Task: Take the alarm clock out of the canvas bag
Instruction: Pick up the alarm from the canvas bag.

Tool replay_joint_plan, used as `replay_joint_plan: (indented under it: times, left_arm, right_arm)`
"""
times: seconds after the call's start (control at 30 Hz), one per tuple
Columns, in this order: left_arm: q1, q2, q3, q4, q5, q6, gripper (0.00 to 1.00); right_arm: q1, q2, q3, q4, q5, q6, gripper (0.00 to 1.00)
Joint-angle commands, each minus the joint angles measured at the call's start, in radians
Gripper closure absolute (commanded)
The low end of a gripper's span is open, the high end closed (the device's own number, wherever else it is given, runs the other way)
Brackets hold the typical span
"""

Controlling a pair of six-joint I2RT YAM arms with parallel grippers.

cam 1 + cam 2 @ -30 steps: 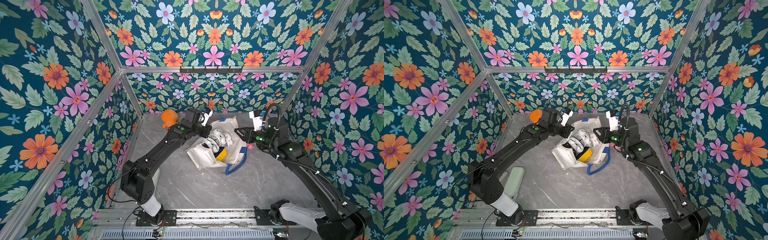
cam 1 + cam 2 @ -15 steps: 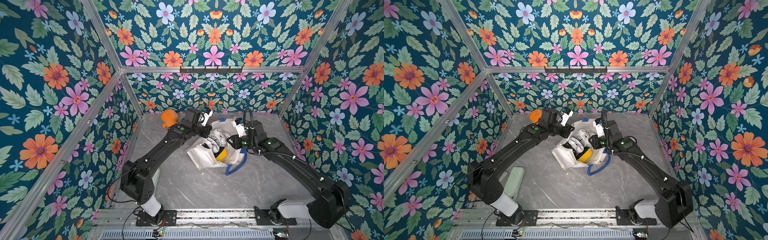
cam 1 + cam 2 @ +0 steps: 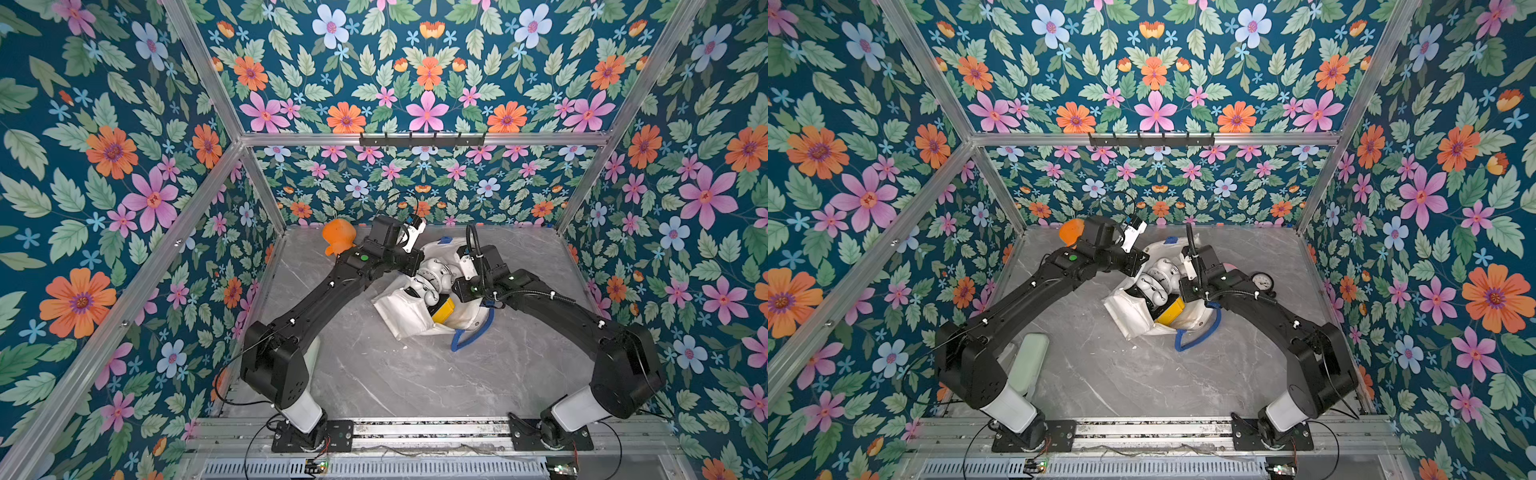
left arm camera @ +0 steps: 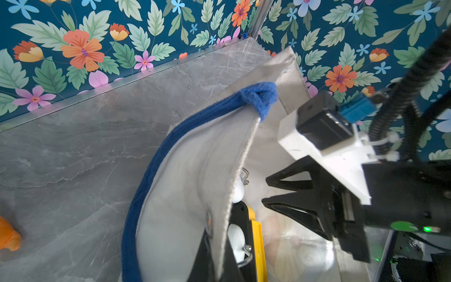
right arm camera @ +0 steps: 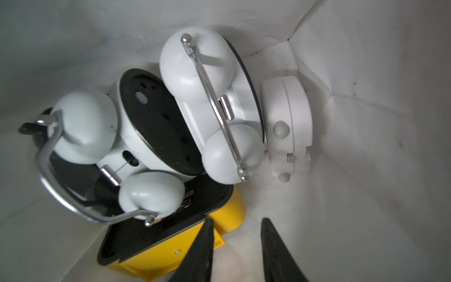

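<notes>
The white canvas bag (image 3: 399,307) (image 3: 1125,311) lies on its side mid-table, mouth open. My left gripper (image 4: 219,258) is shut on its rim next to the blue handle (image 4: 195,122) and holds the mouth up. Inside lie several clocks: a white twin-bell alarm clock (image 5: 212,105) (image 3: 432,276), a second twin-bell one (image 5: 97,136), a yellow and black one (image 5: 170,246) (image 3: 1170,309) and a small white round one (image 5: 288,127). My right gripper (image 5: 237,222) (image 4: 266,190) is inside the bag, open, one finger over the yellow clock's edge, nothing between the fingers.
An orange plush toy (image 3: 338,239) sits at the back left behind my left wrist. A round dial gauge (image 3: 1262,282) lies right of the bag beside my right arm. A pale green object (image 3: 1030,365) lies by the left arm's base. The bag's other blue handle (image 3: 473,332) loops towards the front.
My right arm has swung in from the right of the bag and pushed its gripper into the bag's mouth, jaws narrowing slightly. The left arm has held still on the rim.
</notes>
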Motion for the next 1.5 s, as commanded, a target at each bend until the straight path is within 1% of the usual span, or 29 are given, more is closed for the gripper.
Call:
replay_joint_plan:
  times: [0.0, 0.3, 0.43, 0.47, 0.5, 0.83, 1.0, 1.23, 1.47]
  left_arm:
    - [-0.001, -0.003, 0.008, 0.034, 0.028, -0.001, 1.0]
    - [-0.001, -0.003, 0.019, 0.005, 0.038, 0.008, 1.0]
    - [0.0, -0.007, 0.019, -0.001, 0.055, 0.02, 1.0]
    - [0.0, -0.006, 0.018, -0.002, 0.059, 0.022, 1.0]
    - [-0.001, -0.007, 0.018, -0.003, 0.063, 0.025, 1.0]
    - [-0.001, -0.019, 0.01, -0.007, 0.106, 0.053, 1.0]
    - [0.0, -0.024, 0.009, -0.007, 0.128, 0.065, 1.0]
    - [-0.001, -0.032, 0.008, -0.007, 0.165, 0.083, 1.0]
    - [-0.001, -0.037, 0.003, -0.008, 0.178, 0.096, 1.0]
  right_arm:
    - [0.001, 0.022, 0.012, 0.016, 0.033, -0.031, 0.67]
    - [0.001, 0.09, 0.019, 0.044, 0.089, -0.086, 0.68]
    - [-0.003, 0.095, 0.023, 0.056, 0.105, -0.099, 0.67]
    - [-0.004, 0.132, 0.026, 0.056, 0.105, -0.101, 0.67]
    - [-0.006, 0.137, 0.03, 0.057, 0.107, -0.103, 0.66]
    - [-0.029, 0.141, 0.019, 0.088, 0.134, -0.113, 0.65]
    - [-0.04, 0.141, 0.003, 0.126, 0.137, -0.108, 0.61]
    - [-0.06, 0.159, -0.017, 0.197, 0.088, -0.113, 0.57]
    - [-0.068, 0.161, -0.054, 0.3, 0.014, -0.15, 0.56]
